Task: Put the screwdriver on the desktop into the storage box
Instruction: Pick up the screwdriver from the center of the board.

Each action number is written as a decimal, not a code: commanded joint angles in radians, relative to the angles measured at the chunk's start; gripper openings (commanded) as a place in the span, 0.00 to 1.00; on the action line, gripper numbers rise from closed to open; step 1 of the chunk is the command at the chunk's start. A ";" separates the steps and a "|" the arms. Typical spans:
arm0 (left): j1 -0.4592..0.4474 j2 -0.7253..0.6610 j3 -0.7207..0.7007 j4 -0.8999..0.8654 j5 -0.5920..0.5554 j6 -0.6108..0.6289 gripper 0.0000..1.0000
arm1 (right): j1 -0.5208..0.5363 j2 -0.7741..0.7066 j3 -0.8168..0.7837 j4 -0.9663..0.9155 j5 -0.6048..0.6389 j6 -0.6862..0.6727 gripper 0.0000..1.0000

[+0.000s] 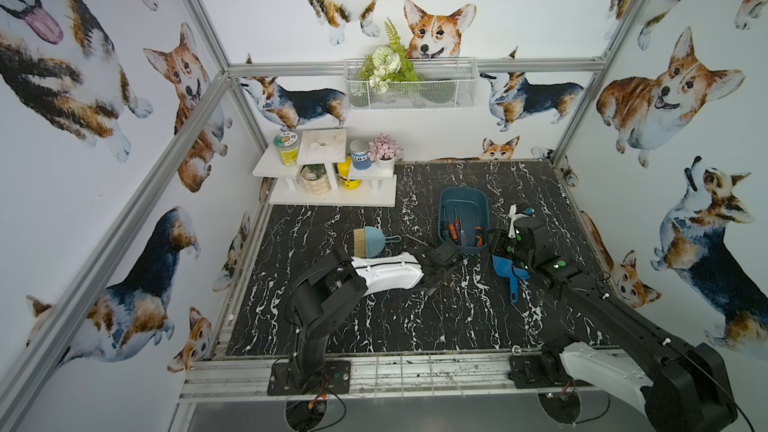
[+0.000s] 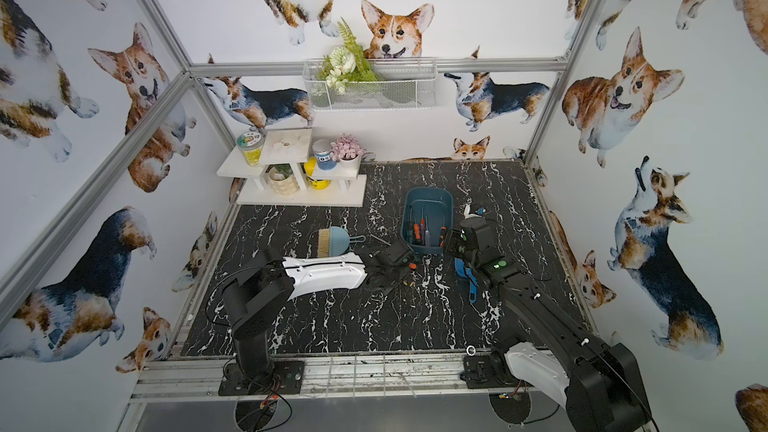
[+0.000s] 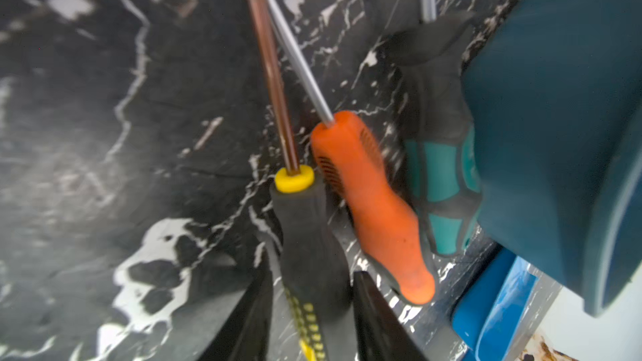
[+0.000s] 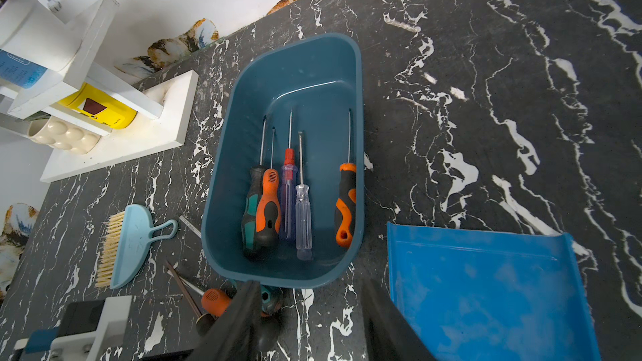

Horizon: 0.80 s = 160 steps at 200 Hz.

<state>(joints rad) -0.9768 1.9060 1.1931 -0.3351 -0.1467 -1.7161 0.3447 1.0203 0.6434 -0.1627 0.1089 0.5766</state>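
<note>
Found black rubber-handled screwdriver with yellow collar (image 3: 305, 234) on black marble-veined desktop (image 3: 104, 133), near dark teal plastic storage box (image 3: 556, 98) — 2 others between. Left gripper (image 3: 312, 272) flanking handle; cannot tell whether clamped. Right gripper (image 4: 311, 284) spread, empty, beside box. Judged light, stiff, grippy — take mid-handle.

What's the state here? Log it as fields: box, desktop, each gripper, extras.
box: storage box, five screwdrivers lying inside
desktop: black-yellow screwdriver, orange screwdriver and teal screwdriver, loose beside the box
left gripper: jaws either side of the black-yellow handle; grip unclear
right gripper: open, empty, by the box
extras: brush, dustpan
</note>
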 commanded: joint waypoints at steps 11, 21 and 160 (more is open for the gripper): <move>0.012 0.029 0.002 -0.101 0.045 -0.029 0.37 | -0.001 -0.007 0.007 -0.006 0.018 0.003 0.52; 0.017 0.031 -0.010 -0.097 0.058 -0.039 0.37 | -0.001 -0.009 0.007 -0.006 0.018 0.002 0.52; -0.018 -0.242 -0.015 -0.366 -0.254 0.083 0.11 | -0.001 -0.018 0.007 0.021 0.017 0.017 0.52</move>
<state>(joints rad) -0.9951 1.6707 1.1130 -0.5987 -0.2821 -1.7760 0.3450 1.0138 0.6483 -0.1638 0.1204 0.5812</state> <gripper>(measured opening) 0.290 0.516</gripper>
